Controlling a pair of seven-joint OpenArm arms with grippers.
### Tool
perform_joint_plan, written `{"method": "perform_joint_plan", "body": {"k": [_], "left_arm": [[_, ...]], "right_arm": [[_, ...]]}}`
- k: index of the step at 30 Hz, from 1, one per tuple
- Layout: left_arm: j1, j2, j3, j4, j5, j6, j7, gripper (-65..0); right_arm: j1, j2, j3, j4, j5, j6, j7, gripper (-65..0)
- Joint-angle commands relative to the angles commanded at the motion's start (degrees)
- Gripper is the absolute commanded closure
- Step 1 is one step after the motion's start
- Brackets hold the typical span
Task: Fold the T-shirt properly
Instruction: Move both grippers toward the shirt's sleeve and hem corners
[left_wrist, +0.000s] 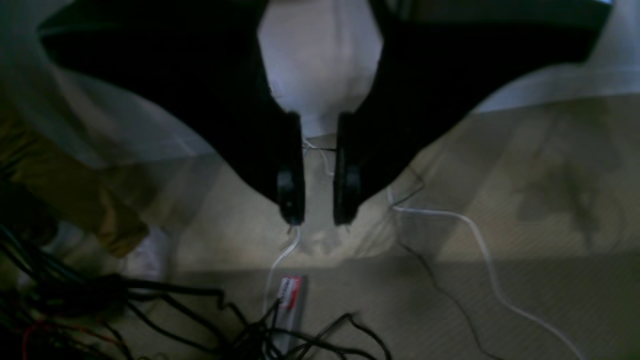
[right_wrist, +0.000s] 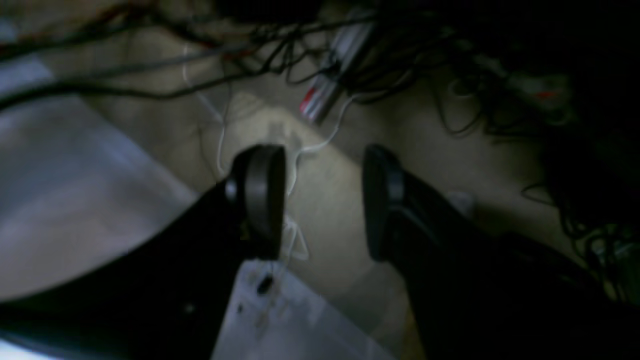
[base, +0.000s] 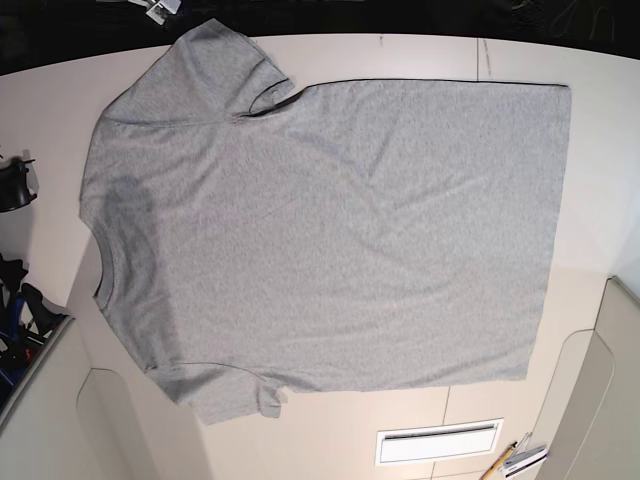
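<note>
The grey T-shirt (base: 330, 230) lies flat, plain side up, across the tabletop (base: 420, 55), so with my left gripper (left_wrist: 319, 205) nearly closed and right gripper (right_wrist: 322, 200) spread, both empty, I'd pinch both sleeve-side corners evenly.

T-shirt (base: 330, 230) lies flat across the counter (base: 420, 55), neck toward the left edge, hem to the right. Pens (base: 515, 460) sit at the bottom right corner, well apart from it.
</note>
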Motion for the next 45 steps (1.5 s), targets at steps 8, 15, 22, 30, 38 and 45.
{"method": "perform_joint_plan", "body": {"k": [8, 15, 22, 30, 38, 45], "left_arm": [[8.6, -1.5, -8.0, 15.7, -8.9, 0.0, 6.7, -16.7], [13.6, -1.5, -17.5, 27.3, -10.9, 0.0, 7.3, -24.6], [13.7, -1.5, -27.2, 34.5, -20.4, 0.0, 12.8, -26.5], [13.7, -1.6, -33.9, 41.5, -25.0, 0.0, 12.8, -30.3], [11.1, -6.2, -33.9, 42.6, -25.5, 0.0, 12.4, -38.0], [5.5, -10.0, -33.9, 42.3, -25.9, 0.0, 11.6, -38.0]], "right_arm": [[-5.5, 0.0, 10.1, 13.4, 12.9, 0.57, -12.6, -25.2], [-11.7, 0.0, 18.0, 25.9, 20.8, 0.96, -17.0, -25.2], [-12.9, -1.8, 30.9, 35.0, 31.8, 0.90, -20.1, -25.9], [-9.6, -3.1, 36.2, 34.8, 29.9, -1.09, -18.8, -34.7], [-2.6, -6.4, 36.2, 24.9, 29.4, -1.22, -18.8, -34.7], [-1.0, -6.5, 35.1, 18.6, 32.0, -0.13, -19.0, -34.7]]}}
